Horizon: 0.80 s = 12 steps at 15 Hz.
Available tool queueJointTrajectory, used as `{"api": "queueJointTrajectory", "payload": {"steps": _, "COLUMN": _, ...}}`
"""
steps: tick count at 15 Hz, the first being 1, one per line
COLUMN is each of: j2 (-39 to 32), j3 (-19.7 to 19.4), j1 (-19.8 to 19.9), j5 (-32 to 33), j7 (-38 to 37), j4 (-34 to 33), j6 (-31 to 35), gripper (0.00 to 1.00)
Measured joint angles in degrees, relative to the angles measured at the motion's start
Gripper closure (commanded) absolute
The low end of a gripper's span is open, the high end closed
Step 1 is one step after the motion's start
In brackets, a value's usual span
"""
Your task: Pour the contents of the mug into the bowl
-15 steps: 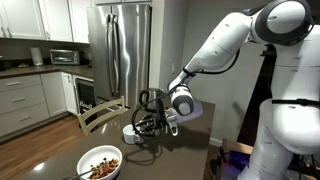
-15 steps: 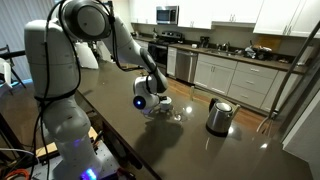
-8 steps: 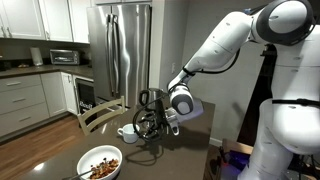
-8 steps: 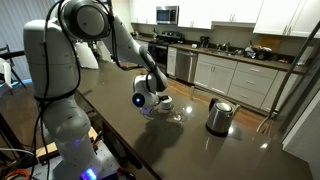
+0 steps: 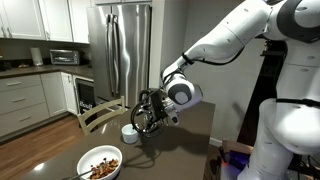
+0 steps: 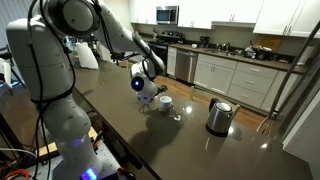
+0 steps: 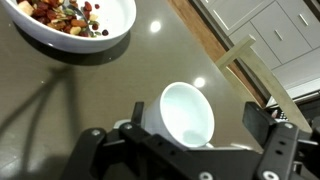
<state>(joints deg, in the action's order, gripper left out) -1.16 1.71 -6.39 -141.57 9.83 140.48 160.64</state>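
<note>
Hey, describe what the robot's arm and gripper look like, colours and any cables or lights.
The arm is glossy white, built of rounded, bulbous segments with dark seams at the joints. A round blue light glows at its wrist. The gripper is black and blocky, with two fingers; thin black cables loop beside it.

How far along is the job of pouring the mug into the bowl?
Done, apparently: the mug stands upright, looks empty, and the bowl holds food. In hand: nothing; the gripper hangs open over the mug. Left: probably only to pull clear.
</note>
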Motion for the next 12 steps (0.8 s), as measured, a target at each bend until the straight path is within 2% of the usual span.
{"api": "queueJointTrajectory", "payload": {"steps": 3, "j2": 2.6, "j3": 2.2, "j1": -1.3, "j5": 7.9, "j7": -0.1, "j4": -1.8, "j6": 7.7, "gripper": 0.0}}
{"api": "queueJointTrajectory", "payload": {"steps": 5, "j2": 4.0, "j3": 3.2, "j1": -2.6, "j5": 13.6, "j7": -0.1, "j4": -2.2, "j6": 10.6, "gripper": 0.0}}
{"api": "queueJointTrajectory", "payload": {"steps": 12, "j2": 8.0, "j3": 5.0, "j1": -5.2, "j5": 34.3, "j7": -0.1, "j4": -1.9, "j6": 12.4, "gripper": 0.0}}
